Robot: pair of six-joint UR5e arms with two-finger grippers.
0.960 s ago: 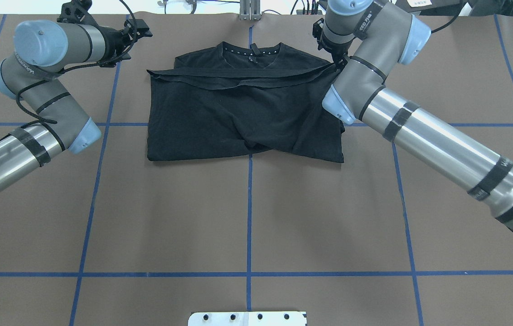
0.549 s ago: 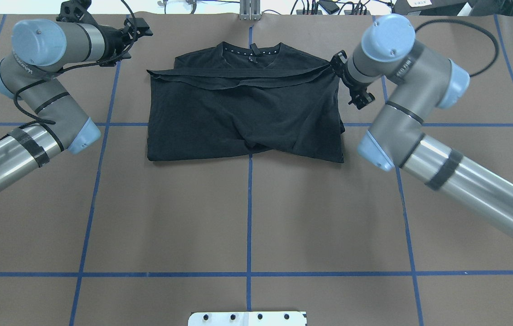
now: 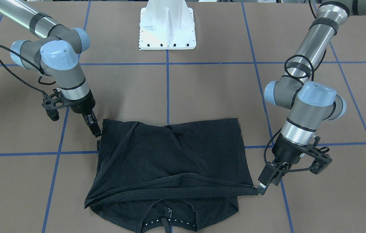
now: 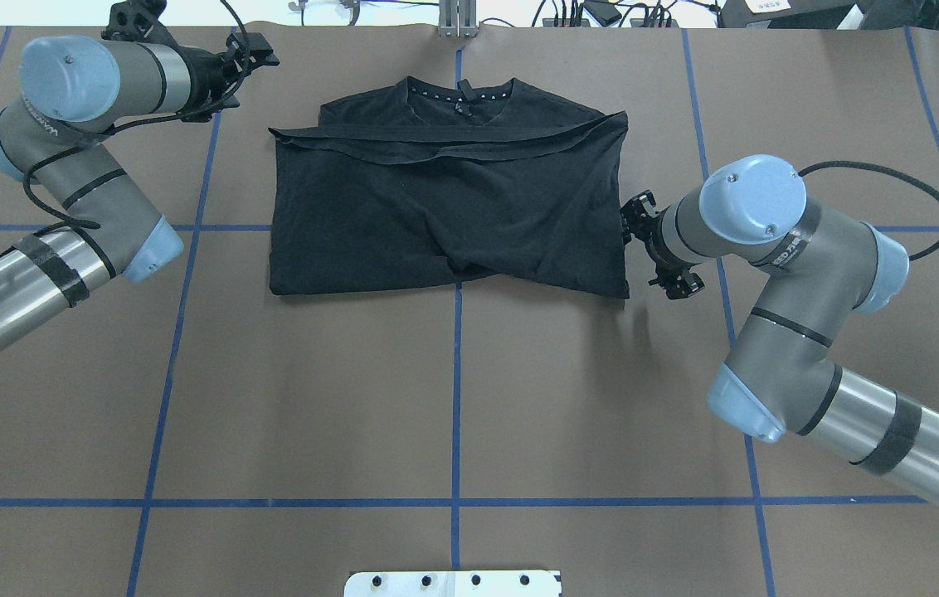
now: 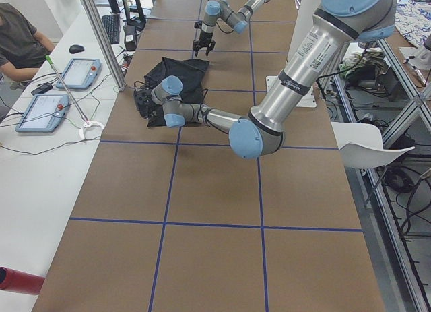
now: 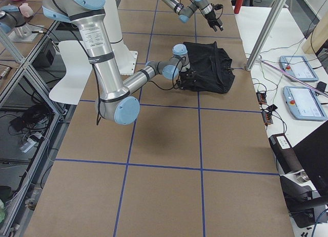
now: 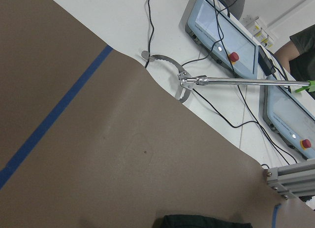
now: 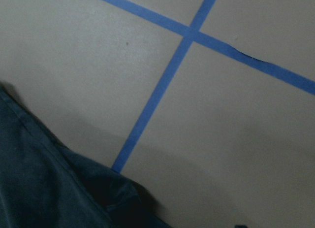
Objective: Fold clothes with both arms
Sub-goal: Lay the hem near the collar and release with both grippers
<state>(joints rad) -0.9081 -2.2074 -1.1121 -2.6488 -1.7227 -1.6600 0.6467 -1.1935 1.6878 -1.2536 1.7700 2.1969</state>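
Brown table (image 3: 202, 97), T-shirt (image 3: 170, 155) beside right gripper (image 3: 94, 129)

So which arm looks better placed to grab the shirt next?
Right, probably: the right gripper sits beside the T-shirt, cloth in its wrist view. The left gripper hangs off the far corner, its camera seeing mostly table.

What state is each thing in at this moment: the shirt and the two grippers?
T-shirt: folded over on itself, lying flat on the table, collar uncovered.
Left gripper: near the shirt's collar-end corner; open.
Right gripper: at the shirt's side edge, near the corner closest to the robot; open.
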